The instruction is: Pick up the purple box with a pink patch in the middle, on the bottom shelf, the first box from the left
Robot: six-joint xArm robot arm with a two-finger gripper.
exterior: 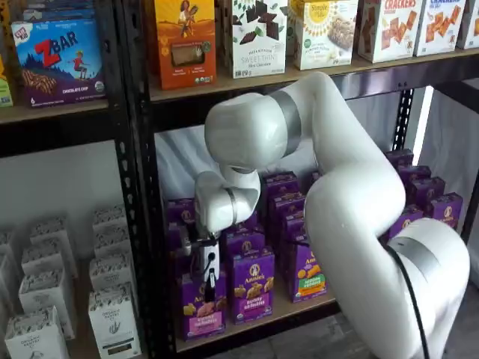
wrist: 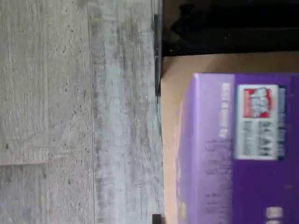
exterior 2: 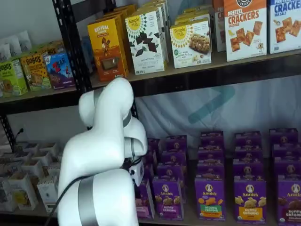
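My claw [exterior: 206, 271] hangs straight down in front of the leftmost stack on the bottom shelf [exterior: 299, 308], its white body and black fingers right over the face of the purple box [exterior: 200, 308]. That box is an upright Annie's carton with a snack picture and a pink band across its lower middle, at the front left corner of the shelf, beside the black perforated upright [exterior: 147, 224]. My fingers overlap its upper edge, but from this side I cannot tell whether they are spread, nearly closed, or already pressing the carton; no clear gap shows and no firm grip either.

Just to the right of it stands another purple Annie's carton [exterior: 252, 286], and past that one with a green-and-orange patch [exterior: 308, 275]. More purple cartons fill the rows behind.

In a shelf view my own white arm [exterior 2: 101, 155] covers most of the target; only a sliver of its pink-banded face [exterior 2: 143, 200] peeks out beside my forearm.

The wrist view, turned sideways, shows a purple carton top [wrist: 243, 149] with a white-and-red label, the tan shelf board [wrist: 170, 140] around it, and grey plank floor [wrist: 70, 116] beyond the shelf's edge.
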